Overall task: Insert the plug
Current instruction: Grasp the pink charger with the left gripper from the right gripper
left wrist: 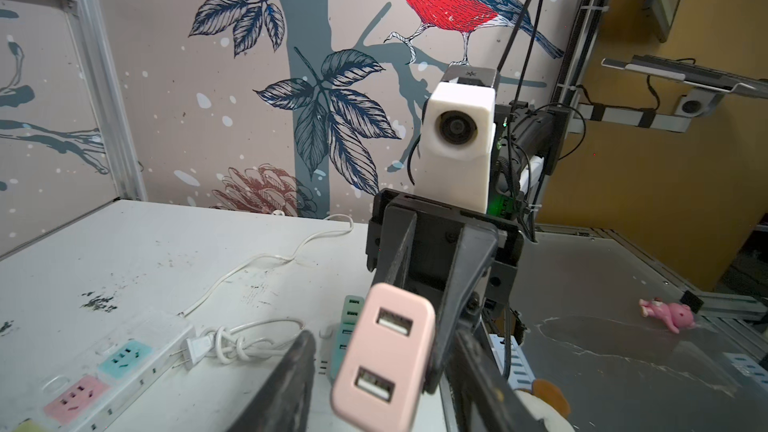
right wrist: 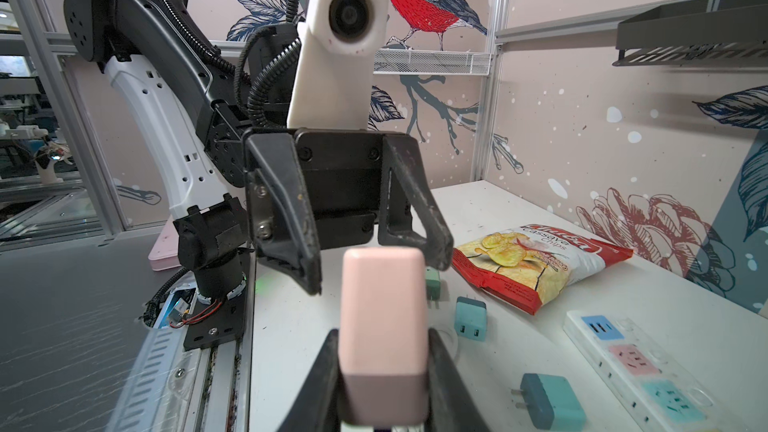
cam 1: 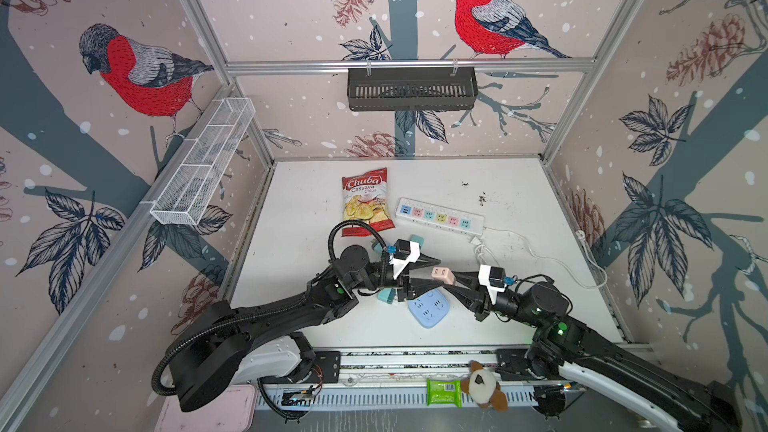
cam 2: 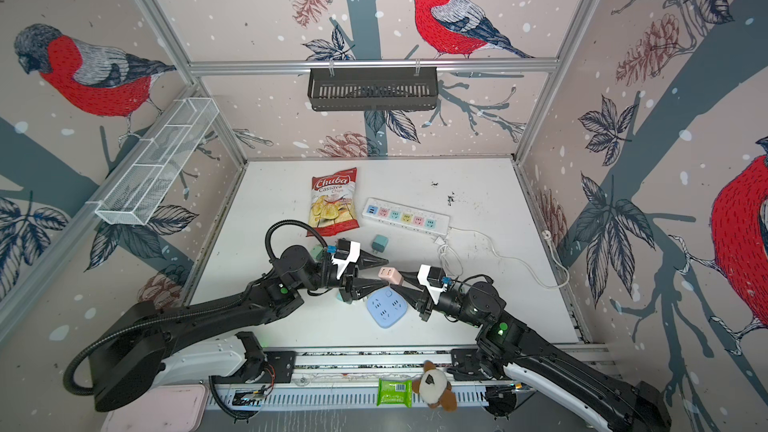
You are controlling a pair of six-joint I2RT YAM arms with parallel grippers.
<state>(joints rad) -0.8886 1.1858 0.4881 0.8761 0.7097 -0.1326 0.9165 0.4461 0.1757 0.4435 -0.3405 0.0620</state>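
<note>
The pink plug [right wrist: 382,326], clamped in the right tool [right wrist: 382,371] above the table [cam 1: 519,184], points its two-port face lengthwise at the left tool [right wrist: 376,263], whose jaws stand apart around it. We count three teal plugs [right wrist: 469,317] below.

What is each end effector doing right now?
Left end effector: open, straddling the pink plug.
Right end effector: closed, holding the pink plug.
</note>
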